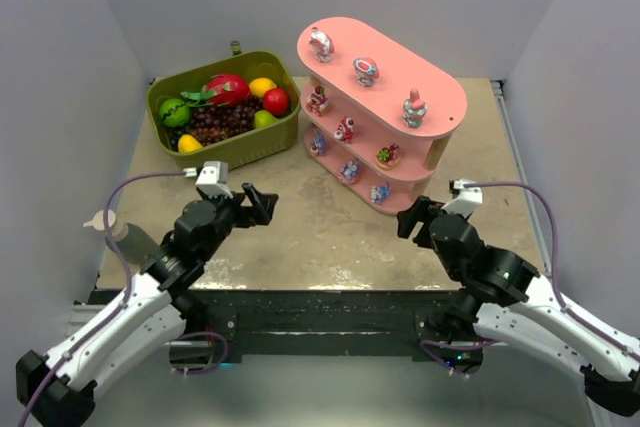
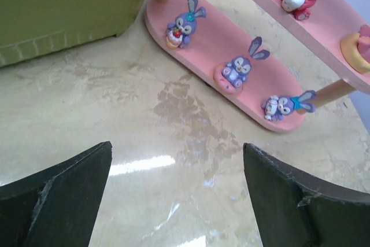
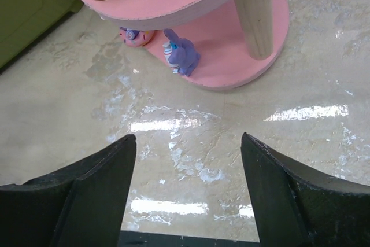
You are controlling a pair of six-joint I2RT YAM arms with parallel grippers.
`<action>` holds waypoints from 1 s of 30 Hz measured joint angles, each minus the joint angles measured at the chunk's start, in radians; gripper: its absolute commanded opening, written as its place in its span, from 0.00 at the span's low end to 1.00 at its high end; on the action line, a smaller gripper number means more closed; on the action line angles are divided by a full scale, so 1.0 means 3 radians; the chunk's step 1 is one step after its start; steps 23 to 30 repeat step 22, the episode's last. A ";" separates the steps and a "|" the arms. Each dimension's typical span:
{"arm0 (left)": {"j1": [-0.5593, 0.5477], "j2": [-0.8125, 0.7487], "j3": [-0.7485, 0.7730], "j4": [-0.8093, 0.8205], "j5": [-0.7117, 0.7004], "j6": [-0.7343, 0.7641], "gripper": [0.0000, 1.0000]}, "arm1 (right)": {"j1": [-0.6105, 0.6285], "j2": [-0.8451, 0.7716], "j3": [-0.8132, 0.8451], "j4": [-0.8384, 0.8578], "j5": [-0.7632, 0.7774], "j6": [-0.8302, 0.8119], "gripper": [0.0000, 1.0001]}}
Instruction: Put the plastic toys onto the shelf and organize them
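Observation:
The pink three-tier shelf [image 1: 440,97] stands at the back right of the table. Three plastic toys stand on its top board, among them a white-pink one [image 1: 321,44], and several more stand on the middle and bottom boards. In the left wrist view three blue-pink bunnies stand in a row on the bottom board [image 2: 202,27], one of them in the middle [image 2: 240,67]. In the right wrist view one blue bunny [image 3: 182,55] stands on the bottom board. My left gripper [image 1: 262,203] is open and empty over bare table. My right gripper [image 1: 412,217] is open and empty just in front of the shelf.
An olive-green basket [image 1: 240,147] of plastic fruit and grapes stands at the back left, beside the shelf. A pale bottle [image 1: 115,229] stands at the table's left edge. Grey walls close in three sides.

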 measured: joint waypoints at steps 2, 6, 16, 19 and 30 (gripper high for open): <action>-0.0042 -0.0328 -0.0005 -0.0300 0.0000 -0.0074 0.99 | 0.0000 -0.0081 0.0075 -0.0080 -0.0029 0.0003 0.77; -0.0136 -0.0846 -0.0001 -0.0718 0.0022 -0.0209 1.00 | 0.0000 -0.0243 0.0390 -0.0317 -0.0037 0.0013 0.78; -0.0150 -0.1085 0.0127 -0.1241 -0.0051 -0.0342 1.00 | 0.0000 -0.0721 0.0577 -0.0598 -0.0050 0.0013 0.78; -0.0150 -0.1109 0.0127 -0.1282 -0.0067 -0.0346 1.00 | 0.0000 -0.0720 0.0577 -0.0633 -0.0051 0.0014 0.79; -0.0150 -0.1110 0.0127 -0.1302 -0.0064 -0.0343 1.00 | 0.0000 -0.0720 0.0577 -0.0659 -0.0051 0.0019 0.80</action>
